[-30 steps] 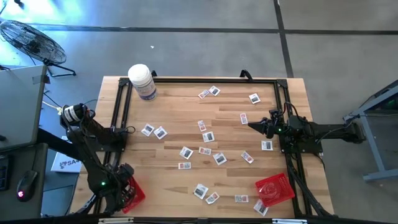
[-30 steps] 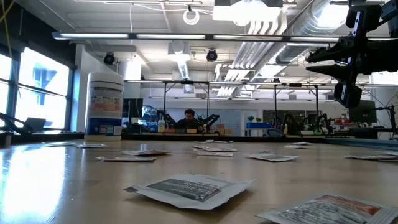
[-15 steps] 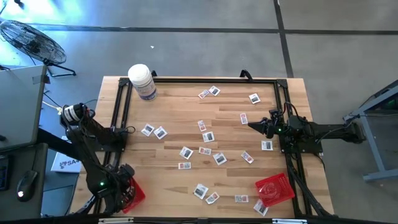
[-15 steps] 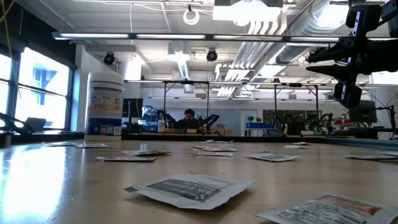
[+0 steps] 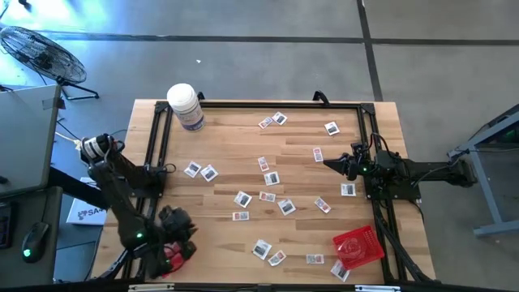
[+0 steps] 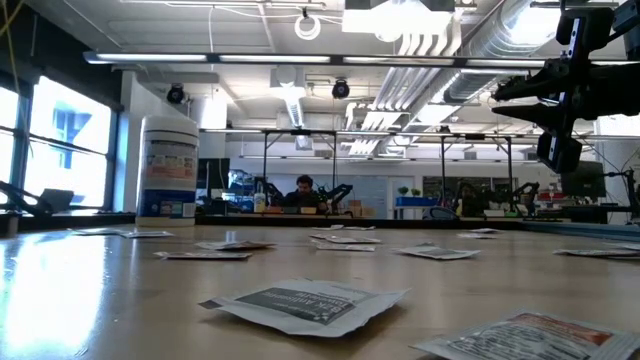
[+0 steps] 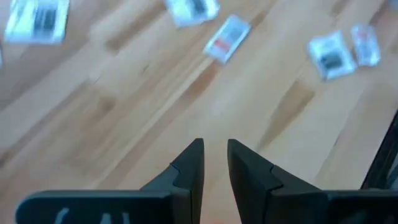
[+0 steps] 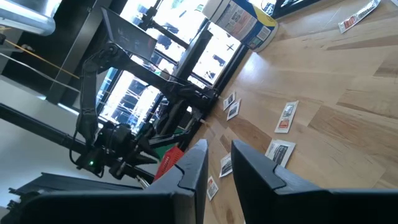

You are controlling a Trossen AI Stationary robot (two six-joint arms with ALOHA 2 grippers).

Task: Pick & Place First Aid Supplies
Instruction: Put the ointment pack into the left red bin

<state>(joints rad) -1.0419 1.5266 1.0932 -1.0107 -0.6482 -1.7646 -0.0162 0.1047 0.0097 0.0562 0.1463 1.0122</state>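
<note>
High view: the left pincer (image 5: 172, 221) hangs over the surface's (image 5: 235, 158) near left corner, fingers slightly parted, gripping nothing. The right pincer (image 5: 331, 163), likewise slightly parted and empty, waits at the right edge among scattered packets (image 5: 267, 177).

**Left arm low at the near corner, right arm holding out over the right side**

The left arm folds down along its side of the table, elbow bent, its claw (image 5: 174, 223) low near the front left corner; in its wrist view the two dark fingers (image 7: 189, 165) stand a narrow gap apart with nothing between them. The right arm reaches in level from its side, its claw (image 5: 328, 163) pointing toward the middle, raised above the table. Its fingers (image 8: 196, 163) are likewise slightly parted and empty.
</note>
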